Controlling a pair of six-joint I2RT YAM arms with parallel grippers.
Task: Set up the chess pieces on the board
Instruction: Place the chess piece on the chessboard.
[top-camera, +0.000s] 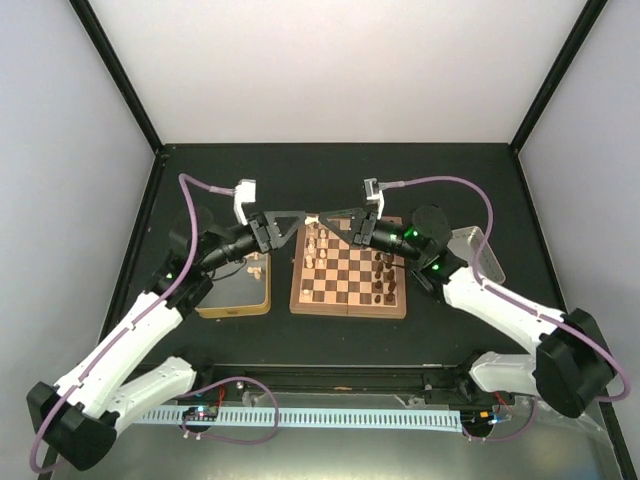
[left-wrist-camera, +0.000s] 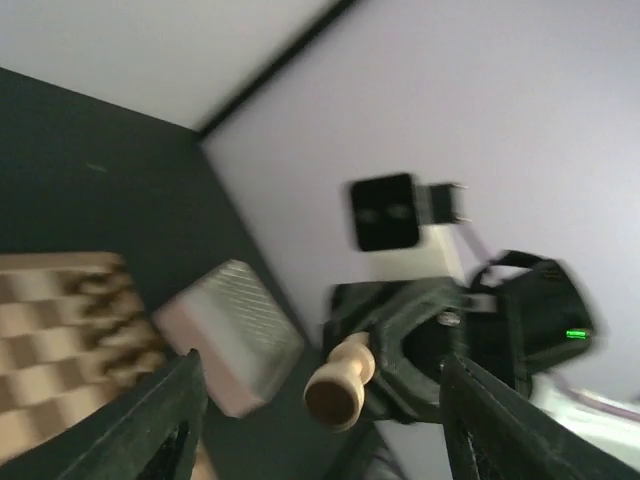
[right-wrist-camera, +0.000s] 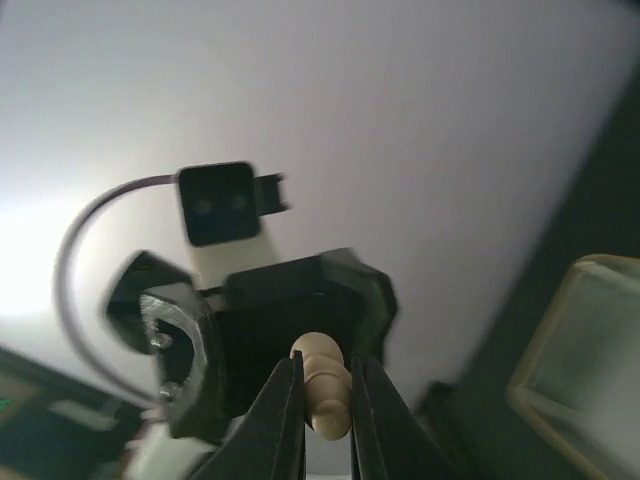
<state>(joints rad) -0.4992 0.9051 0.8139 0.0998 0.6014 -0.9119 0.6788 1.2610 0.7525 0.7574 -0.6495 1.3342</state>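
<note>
Mid-air handoff above the far edge of the board (top-camera: 348, 311). The right pincer (right-wrist-camera: 325, 362) was pinching a pale piece (right-wrist-camera: 322, 390) around its body, and the left pincer (left-wrist-camera: 322, 368) stood spread wide either side. Tiny smooth wood, probably light and slippery, so I'd grab the waist.

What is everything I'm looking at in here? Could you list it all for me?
board: one, tan and dark brown squares with a reddish border, middle of the table.
pale chess pieces: several, cream, on the board's far-left squares.
dark chess pieces: several, dark brown, along the board's right side.
held piece: one, cream, in the air over the board's far edge.
tin: one, gold-tan, left of the board.
tray: one, silver-grey, right of the board.
table: one, black.
left end effector: one, black, open.
right end effector: one, black, shut on the held piece.
</note>
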